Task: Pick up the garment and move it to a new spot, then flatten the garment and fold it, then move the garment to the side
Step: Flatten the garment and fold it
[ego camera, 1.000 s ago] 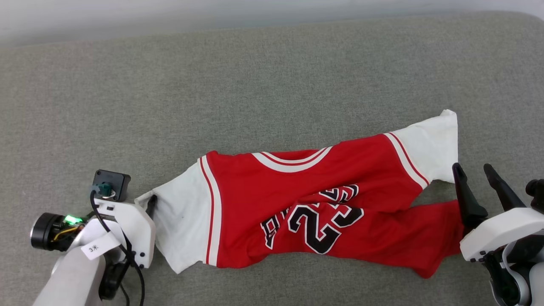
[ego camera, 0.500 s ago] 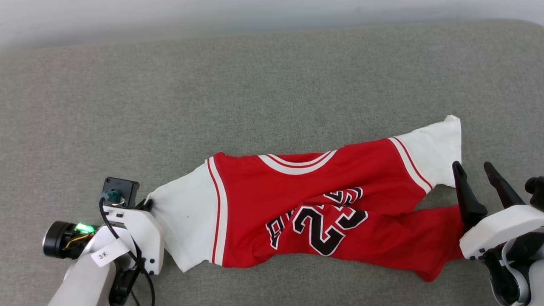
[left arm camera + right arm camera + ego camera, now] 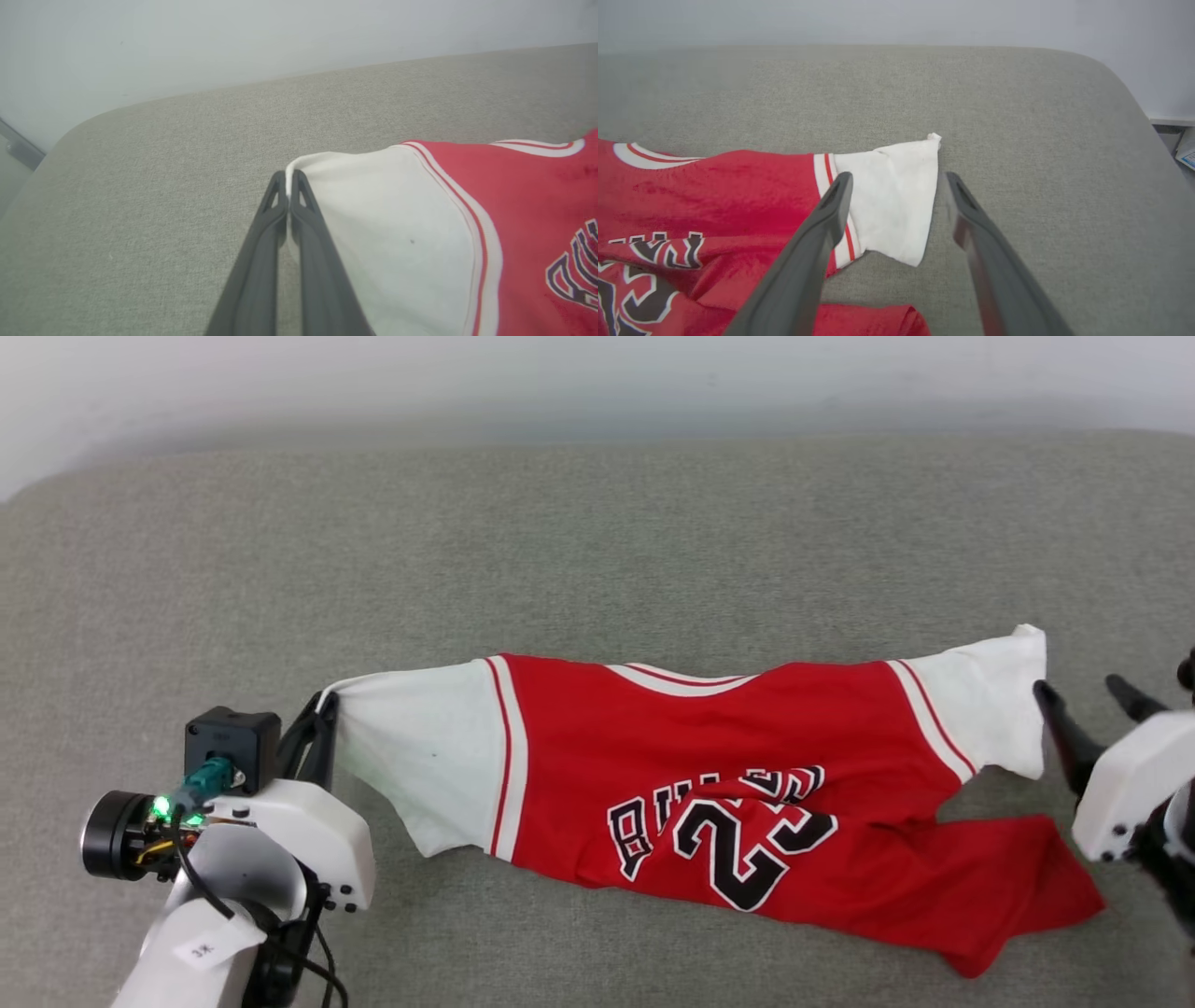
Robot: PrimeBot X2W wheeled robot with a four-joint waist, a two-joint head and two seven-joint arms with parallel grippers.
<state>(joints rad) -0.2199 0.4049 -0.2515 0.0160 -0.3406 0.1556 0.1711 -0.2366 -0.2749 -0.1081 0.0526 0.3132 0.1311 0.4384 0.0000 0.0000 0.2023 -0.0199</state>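
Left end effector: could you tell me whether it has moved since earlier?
Yes. The left end effector, shut on the garment, moved up, away from the grey surface.

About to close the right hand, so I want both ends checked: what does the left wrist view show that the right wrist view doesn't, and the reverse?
Left wrist view: the left gripper is shut on the hem of the left-hand sleeve, the cloth pinched between its fingertips. Right wrist view: the right gripper is open, its fingers framing the right-hand sleeve; whether they touch the cloth I cannot tell. Shared: the red body of the garment, its striped collar trim, part of the black lettering, and the grey cushion under it.
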